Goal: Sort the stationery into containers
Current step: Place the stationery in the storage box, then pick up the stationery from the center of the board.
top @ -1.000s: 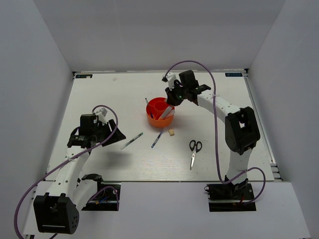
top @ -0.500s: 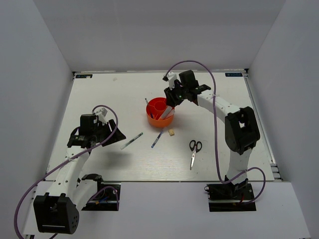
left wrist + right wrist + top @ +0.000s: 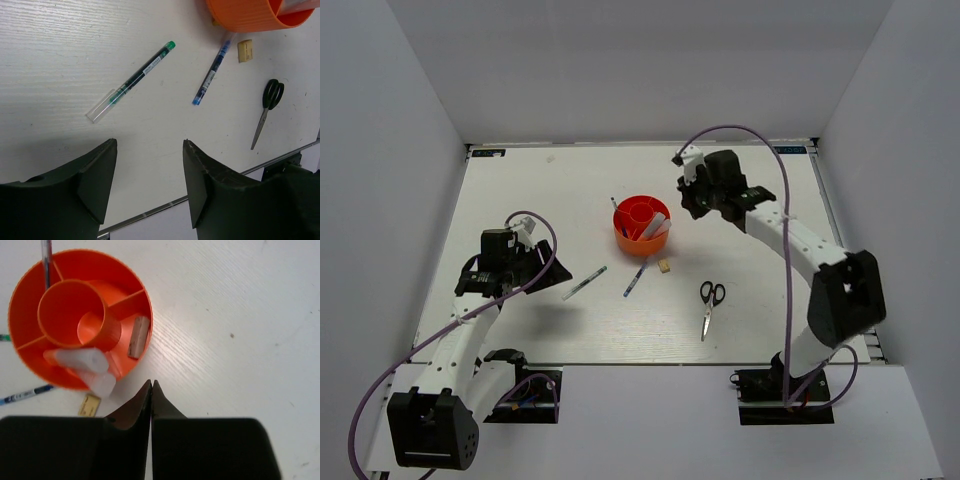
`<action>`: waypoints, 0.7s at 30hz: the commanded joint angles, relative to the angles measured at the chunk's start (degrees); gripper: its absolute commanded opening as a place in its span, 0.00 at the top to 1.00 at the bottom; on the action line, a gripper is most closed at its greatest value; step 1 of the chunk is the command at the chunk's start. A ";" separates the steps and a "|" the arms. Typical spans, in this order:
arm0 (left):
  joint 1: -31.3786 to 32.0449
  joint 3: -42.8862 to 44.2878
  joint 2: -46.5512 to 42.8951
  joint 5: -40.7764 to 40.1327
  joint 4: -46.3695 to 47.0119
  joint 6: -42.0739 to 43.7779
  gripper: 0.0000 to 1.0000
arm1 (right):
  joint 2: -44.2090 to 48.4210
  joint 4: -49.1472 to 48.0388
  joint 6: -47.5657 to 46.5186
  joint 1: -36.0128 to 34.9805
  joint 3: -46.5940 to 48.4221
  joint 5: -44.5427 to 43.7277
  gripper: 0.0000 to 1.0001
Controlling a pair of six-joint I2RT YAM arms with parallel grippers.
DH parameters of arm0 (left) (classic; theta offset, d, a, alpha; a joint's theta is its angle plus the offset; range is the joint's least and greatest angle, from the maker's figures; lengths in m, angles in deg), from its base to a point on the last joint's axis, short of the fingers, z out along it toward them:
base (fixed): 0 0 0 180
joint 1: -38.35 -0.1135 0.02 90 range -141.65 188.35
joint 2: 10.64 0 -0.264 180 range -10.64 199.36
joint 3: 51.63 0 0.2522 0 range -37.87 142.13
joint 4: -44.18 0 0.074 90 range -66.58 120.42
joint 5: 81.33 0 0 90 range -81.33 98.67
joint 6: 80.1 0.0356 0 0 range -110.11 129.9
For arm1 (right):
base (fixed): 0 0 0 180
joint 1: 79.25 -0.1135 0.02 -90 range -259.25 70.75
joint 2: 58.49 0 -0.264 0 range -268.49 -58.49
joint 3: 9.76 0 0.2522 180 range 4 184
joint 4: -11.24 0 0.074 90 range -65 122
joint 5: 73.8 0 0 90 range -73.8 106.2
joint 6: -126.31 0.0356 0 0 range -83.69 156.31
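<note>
The round orange organizer stands mid-table and holds a beige eraser, clear marker tubes and a pen. My right gripper is shut and empty, just right of the organizer, its tips over bare table. A green-capped pen, a blue pen, a beige eraser and black-handled scissors lie on the table in front of the organizer. My left gripper is open and empty, left of the green-capped pen, its tips above the table.
The left wrist view also shows the blue pen, the loose eraser and the scissors near the table's front edge. White walls enclose the table on three sides.
My right gripper has pulled back to the right, from over the organizer's rim to beside it, and its elbow has swung right. The left arm has not moved.
</note>
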 commanded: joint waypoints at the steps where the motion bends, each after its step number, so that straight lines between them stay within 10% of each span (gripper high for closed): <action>1: -0.17 -0.04 -0.66 1.67 0.52 0.68 0.36 | 7.82 -1.59 0.17 1.17 -6.25 -0.34 1.00; 4: -0.26 -0.04 -0.66 2.11 0.70 0.50 0.37 | 12.31 -2.89 -0.01 0.83 -16.51 6.34 1.00; 7: -0.26 -0.13 -0.92 2.20 0.70 0.59 0.37 | 15.82 -10.67 3.40 0.21 -29.06 10.75 0.66; 11: -0.26 -0.13 -0.57 2.20 0.79 0.59 0.37 | 14.61 -19.59 9.13 -1.19 -35.79 12.27 0.50; 21: -0.26 -0.13 -0.05 1.59 0.44 0.77 0.37 | 8.19 -28.82 15.19 -6.47 -36.50 3.57 0.44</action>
